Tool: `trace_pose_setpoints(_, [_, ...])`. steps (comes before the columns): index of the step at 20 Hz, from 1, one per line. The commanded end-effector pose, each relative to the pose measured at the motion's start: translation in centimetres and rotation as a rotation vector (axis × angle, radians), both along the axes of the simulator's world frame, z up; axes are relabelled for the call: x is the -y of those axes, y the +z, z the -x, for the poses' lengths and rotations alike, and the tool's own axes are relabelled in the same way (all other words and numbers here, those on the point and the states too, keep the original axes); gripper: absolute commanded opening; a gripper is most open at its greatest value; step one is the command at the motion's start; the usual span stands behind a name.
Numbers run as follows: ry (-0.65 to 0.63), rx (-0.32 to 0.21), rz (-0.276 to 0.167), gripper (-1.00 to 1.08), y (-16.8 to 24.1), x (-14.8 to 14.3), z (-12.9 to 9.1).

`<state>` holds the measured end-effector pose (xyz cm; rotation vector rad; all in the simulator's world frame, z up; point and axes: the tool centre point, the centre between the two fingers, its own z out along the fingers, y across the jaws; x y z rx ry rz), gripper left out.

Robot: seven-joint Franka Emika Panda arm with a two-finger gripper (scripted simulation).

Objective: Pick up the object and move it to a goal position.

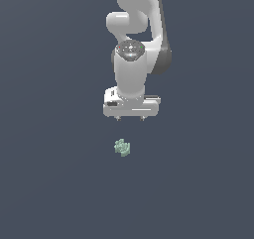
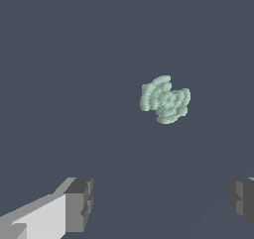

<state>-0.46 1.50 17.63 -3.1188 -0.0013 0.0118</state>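
The object [image 1: 122,147] is a tiny pale mint-green lumpy piece lying on the dark grey floor, just in front of and below my white gripper [image 1: 130,118] in the exterior view. It lies slightly toward the exterior view's left of the gripper's middle. The wrist view shows the object [image 2: 165,99] with knobbly edges, well apart from both fingertips [image 2: 79,203]. My gripper [image 2: 161,201] is open with nothing between its fingers, and the object sits ahead of the gap, untouched.
The white arm [image 1: 133,29] rises behind the gripper toward the top of the exterior view. The plain dark grey floor [image 1: 49,183] surrounds the object with nothing else on it.
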Motion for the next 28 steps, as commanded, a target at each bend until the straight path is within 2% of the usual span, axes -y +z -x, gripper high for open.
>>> trace_pose_setpoints(1, [0.000, 0.000, 0.000, 1.00, 0.0, 0.0, 0.0])
trace_pose_setpoints(15, [-0.032, -0.012, -0.019, 1.00, 0.0, -0.9, 0.6])
trace_pose_setpoints(21, [0.022, -0.010, -0.015, 1.00, -0.4, -0.7, 0.2])
trace_pose_setpoints(28, [0.146, -0.006, -0.007, 1.00, -1.4, -0.2, -0.8])
